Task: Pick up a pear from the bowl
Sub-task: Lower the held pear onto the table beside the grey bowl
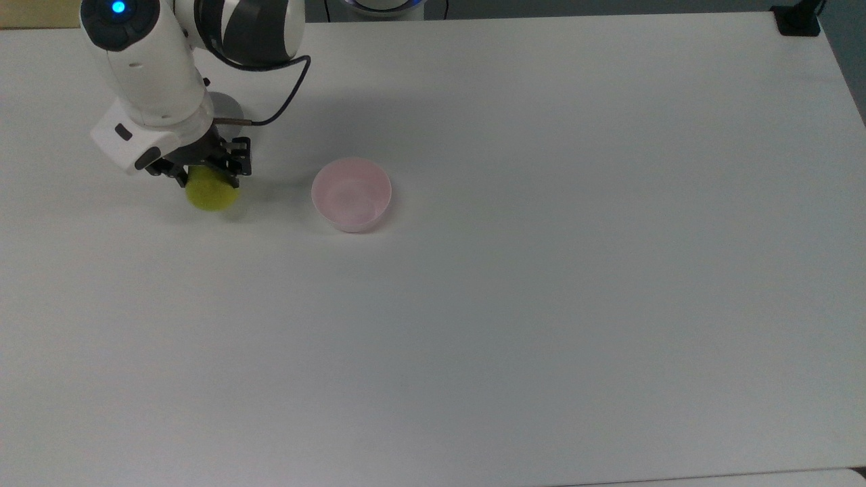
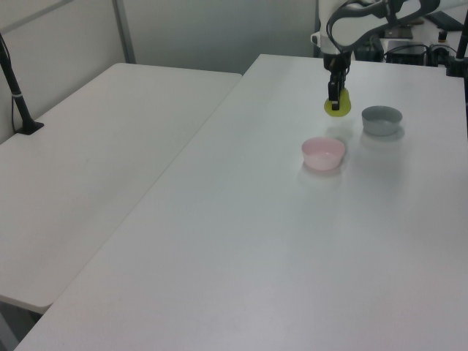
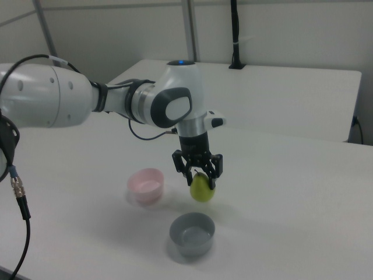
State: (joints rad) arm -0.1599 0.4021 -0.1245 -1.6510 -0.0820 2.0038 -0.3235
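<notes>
My gripper (image 1: 208, 181) is shut on the yellow-green pear (image 1: 212, 193), gripping its upper part so the round bottom hangs below the fingers. In the right view the pear (image 3: 202, 188) hangs low over the table under the gripper (image 3: 198, 172). It does not touch the surface. The pale pink bowl (image 1: 351, 194) stands empty to the top view's right of the pear, about a bowl's width away. In the left view the pear (image 2: 338, 105) is behind the pink bowl (image 2: 323, 153), with the gripper (image 2: 334, 93) above it.
A grey bowl (image 3: 192, 234), empty, stands near the pear; in the top view the arm covers most of the grey bowl (image 1: 229, 108). The white table (image 1: 541, 304) stretches wide to the top view's right and bottom. A second table (image 2: 88, 161) adjoins at the left view's left.
</notes>
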